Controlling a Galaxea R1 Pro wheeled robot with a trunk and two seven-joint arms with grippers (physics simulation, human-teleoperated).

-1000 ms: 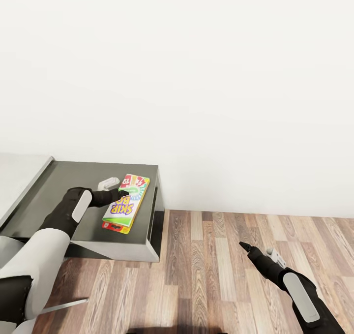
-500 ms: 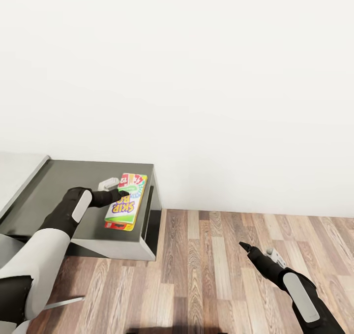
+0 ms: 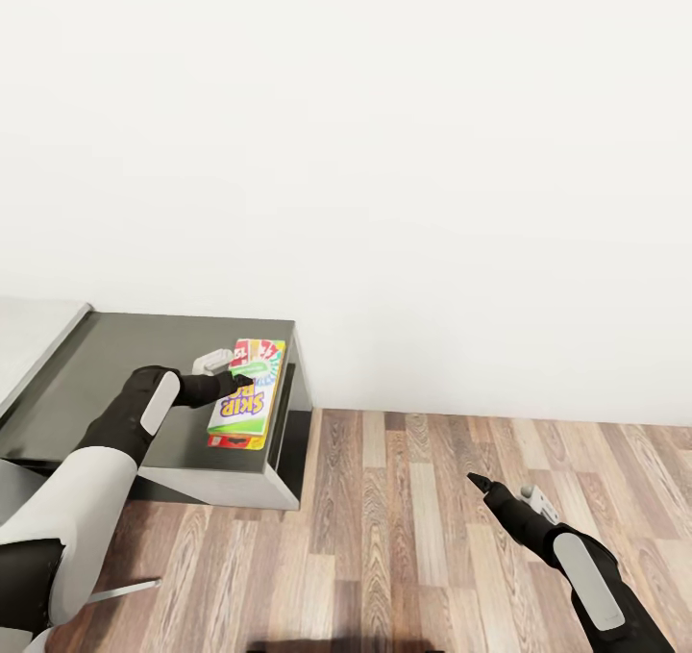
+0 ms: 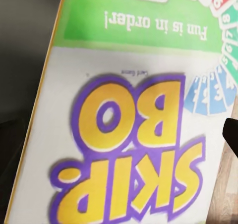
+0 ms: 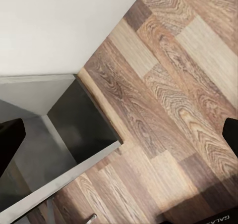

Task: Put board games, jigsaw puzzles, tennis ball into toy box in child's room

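A board game [image 3: 246, 393] with a white, red, yellow and green cover and big "SKIP BO" letters is held flat over the right end of a dark grey-topped cabinet [image 3: 106, 393]. My left gripper [image 3: 234, 381] has its fingers wide apart, one at each long side of the game. Up close, the cover [image 4: 129, 115] spreads between the dark fingers [image 4: 231, 135]. My right gripper [image 3: 488, 489] hangs open and empty above the wood-plank floor [image 3: 423, 528]; its fingertips [image 5: 10, 137] stand far apart. The toy box, bed, jigsaw puzzles and tennis ball are out of view.
A plain white wall [image 3: 384, 153] runs behind the cabinet and floor. A pale grey-white surface [image 3: 29, 331] adjoins the cabinet at the far left. The cabinet's open side and corner [image 5: 74, 130] lie ahead of the right gripper, over open floor.
The whole picture has slid slightly left, so the camera has moved. Both arms and the held game keep their places in the view.
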